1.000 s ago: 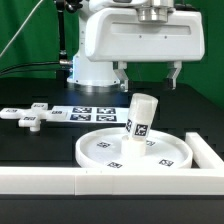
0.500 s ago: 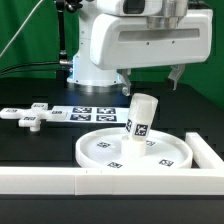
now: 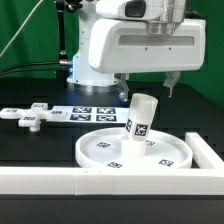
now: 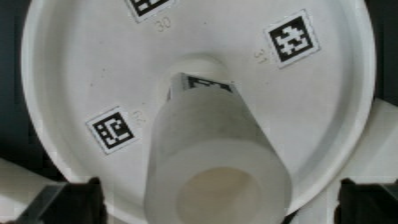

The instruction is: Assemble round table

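Observation:
The large rimmed round disc (image 3: 150,152) lies flat on the black table. The short cylindrical post (image 3: 141,117) stands on its middle, leaning slightly, with a tag on its side. The cross-shaped piece (image 3: 30,117) lies apart at the exterior view's left. My gripper (image 3: 147,83) hangs open just above the post's top, touching nothing. In the wrist view I look down on the post (image 4: 210,150) and the disc (image 4: 214,45). The gripper (image 4: 217,205) straddles the post there, with one dark fingertip (image 4: 71,202) on each side of it and a gap to both.
The marker board (image 3: 92,113) lies flat behind the disc. A long white border wall (image 3: 90,181) runs along the front edge and turns up the exterior view's right side (image 3: 207,152). The arm's white base (image 3: 95,65) stands behind.
The hand has shifted slightly and sunk a little toward the post's top. The jaws stayed open, and the post, disc and cross piece have not moved.

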Robot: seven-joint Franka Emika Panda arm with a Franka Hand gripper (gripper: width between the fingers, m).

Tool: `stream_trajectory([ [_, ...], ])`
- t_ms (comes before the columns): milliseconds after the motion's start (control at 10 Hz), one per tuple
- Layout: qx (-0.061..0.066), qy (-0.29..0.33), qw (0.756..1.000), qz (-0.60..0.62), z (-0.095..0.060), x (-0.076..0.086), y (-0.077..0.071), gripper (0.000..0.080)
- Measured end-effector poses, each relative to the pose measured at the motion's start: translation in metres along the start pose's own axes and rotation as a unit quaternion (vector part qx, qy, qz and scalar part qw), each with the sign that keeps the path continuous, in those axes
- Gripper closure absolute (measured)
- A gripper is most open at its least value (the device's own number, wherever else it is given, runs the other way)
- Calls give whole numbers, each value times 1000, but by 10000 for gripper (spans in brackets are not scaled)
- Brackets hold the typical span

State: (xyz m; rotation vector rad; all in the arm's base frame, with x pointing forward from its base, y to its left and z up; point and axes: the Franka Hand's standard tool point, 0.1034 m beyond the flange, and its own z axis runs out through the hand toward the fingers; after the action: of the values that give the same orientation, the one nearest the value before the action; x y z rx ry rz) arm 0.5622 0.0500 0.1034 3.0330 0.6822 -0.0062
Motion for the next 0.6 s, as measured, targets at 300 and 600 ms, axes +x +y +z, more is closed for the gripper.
stream_trajectory([
  [300, -5, -2, 1000, -23, 7, 0, 2, 150],
  [600, -5, -2, 1000, -25, 15, -2, 5, 150],
])
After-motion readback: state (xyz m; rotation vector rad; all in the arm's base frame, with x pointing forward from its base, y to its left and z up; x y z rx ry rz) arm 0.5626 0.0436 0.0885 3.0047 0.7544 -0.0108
